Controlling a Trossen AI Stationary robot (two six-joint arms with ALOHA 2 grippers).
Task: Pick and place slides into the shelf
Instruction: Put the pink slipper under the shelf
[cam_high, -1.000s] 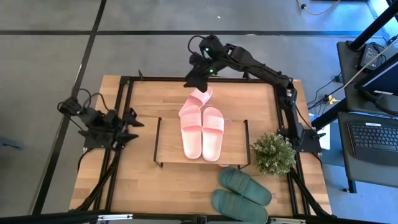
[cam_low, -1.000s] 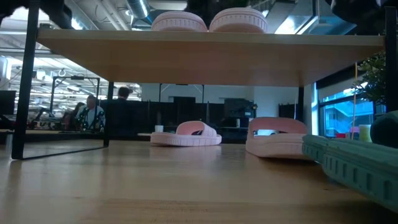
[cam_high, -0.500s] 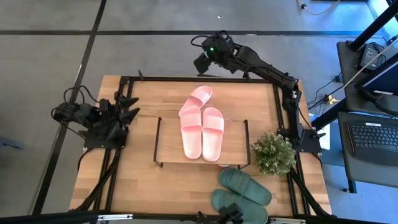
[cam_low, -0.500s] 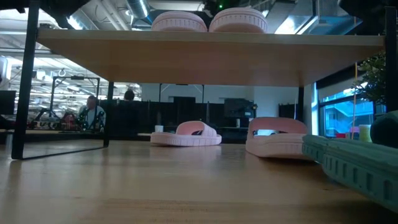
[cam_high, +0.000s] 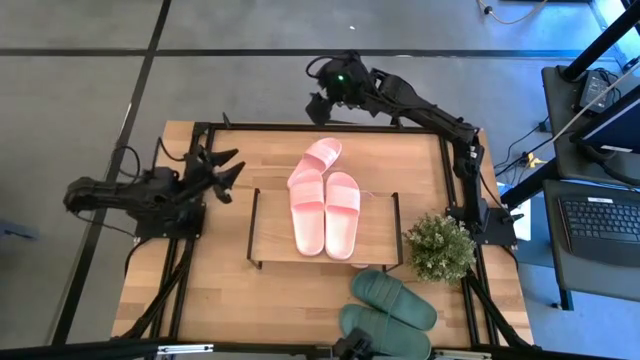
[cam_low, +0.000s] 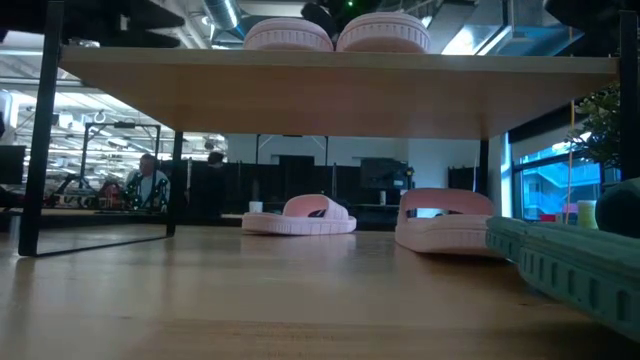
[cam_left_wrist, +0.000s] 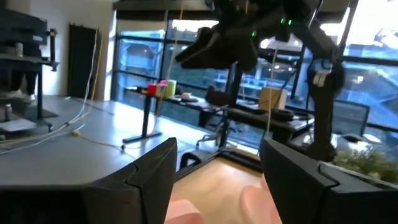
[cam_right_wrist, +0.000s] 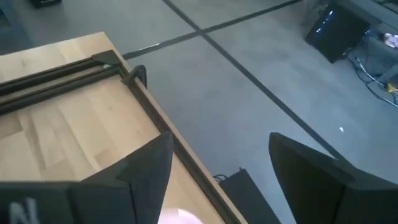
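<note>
Fingers (cam_high: 228, 170) spread, four pink slides (cam_high: 340, 214), two green (cam_high: 392, 298)

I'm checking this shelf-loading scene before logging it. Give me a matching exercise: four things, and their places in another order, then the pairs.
Things:
1. pair of light pink rubber slides
2. single light pink rubber slide
3. dark green rubber slides
4. small green potted plant

Places:
A. on the table at its near edge, in front of the shelf
B. on the low wooden shelf's top board
C. on the table behind the shelf, below the open right gripper
D. beside the shelf's right end

Pairs: 1-B, 2-C, 3-A, 4-D
</note>
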